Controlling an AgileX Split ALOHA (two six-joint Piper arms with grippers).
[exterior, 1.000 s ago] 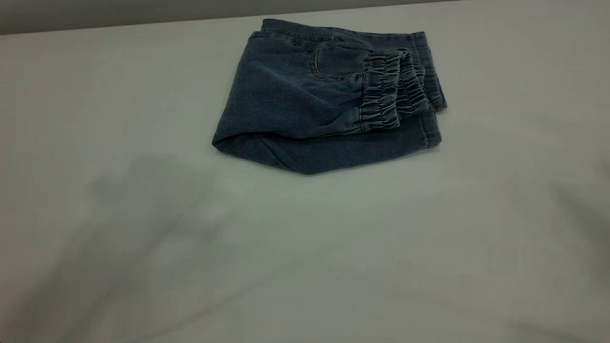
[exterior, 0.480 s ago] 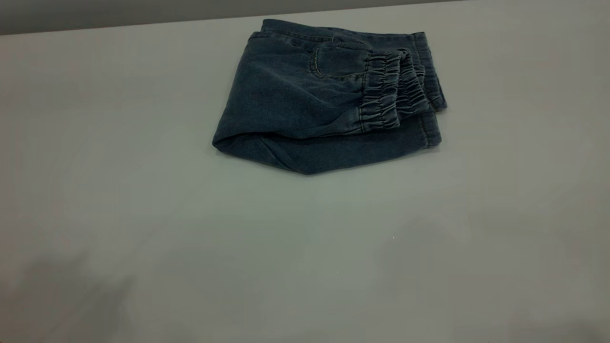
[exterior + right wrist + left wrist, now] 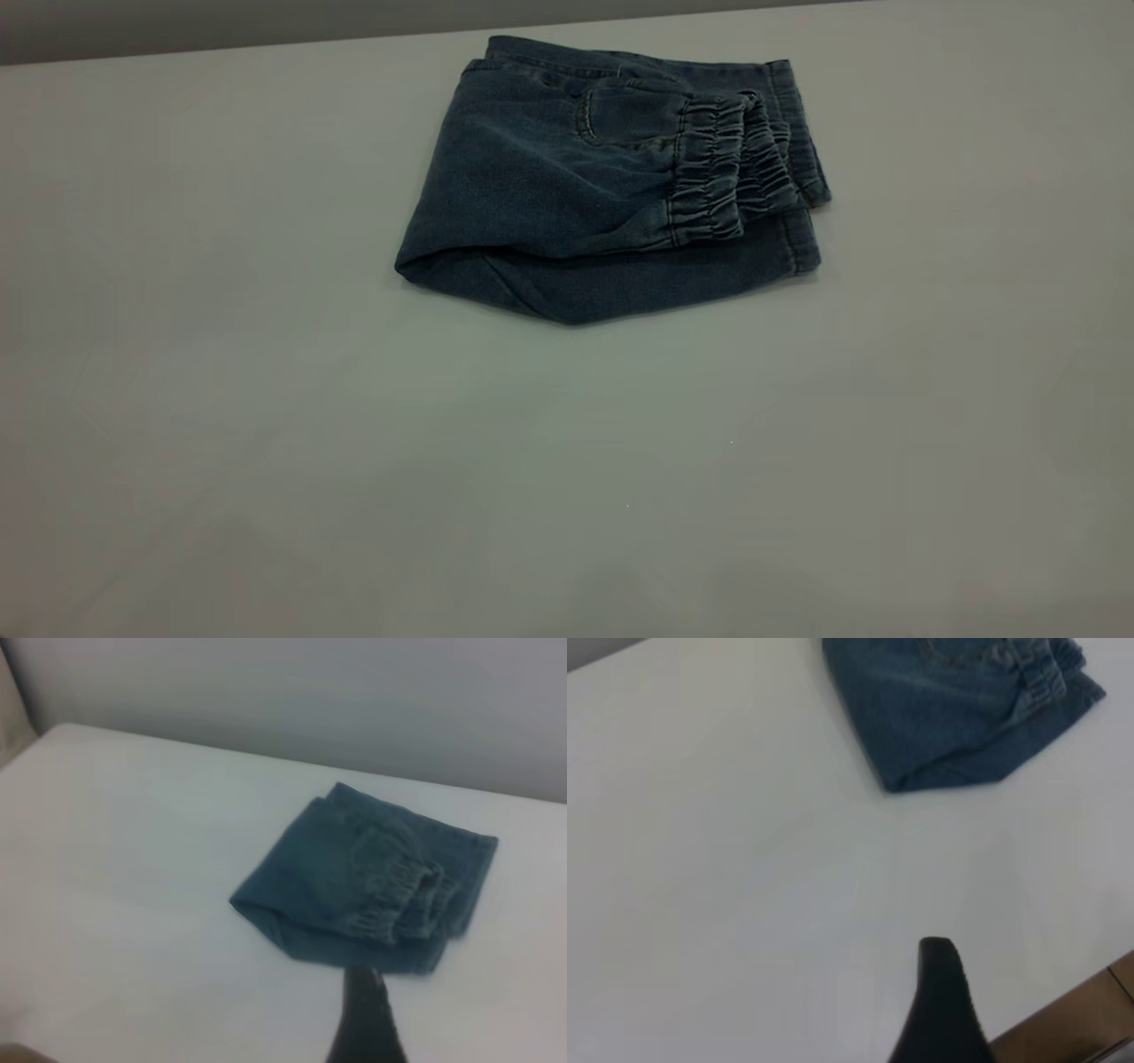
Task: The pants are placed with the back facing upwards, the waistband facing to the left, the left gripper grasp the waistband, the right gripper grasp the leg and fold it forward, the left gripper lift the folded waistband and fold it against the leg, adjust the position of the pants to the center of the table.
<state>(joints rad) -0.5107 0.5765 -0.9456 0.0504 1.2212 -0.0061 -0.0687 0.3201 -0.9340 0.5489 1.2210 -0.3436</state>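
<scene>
Both grippers are pulled well away from the pants (image 3: 611, 186), out of the exterior view. Each wrist view shows just one dark tip, the left gripper (image 3: 939, 1010) over bare surface (image 3: 266, 443) near the front edge and the right gripper (image 3: 368, 1019) hovering short of the bundle, so whether either pair of jaws is released or clenched I cannot tell. The pants lie folded, the waistband (image 3: 722, 173) turned over onto the leg (image 3: 638, 288) at the bundle's right, but the bundle sits toward the far edge (not the centre). The risk lies in moving it: a push from one side or a pinch on only the top layer could drag the waistband off, spring the fold open, or skew the stack.
</scene>
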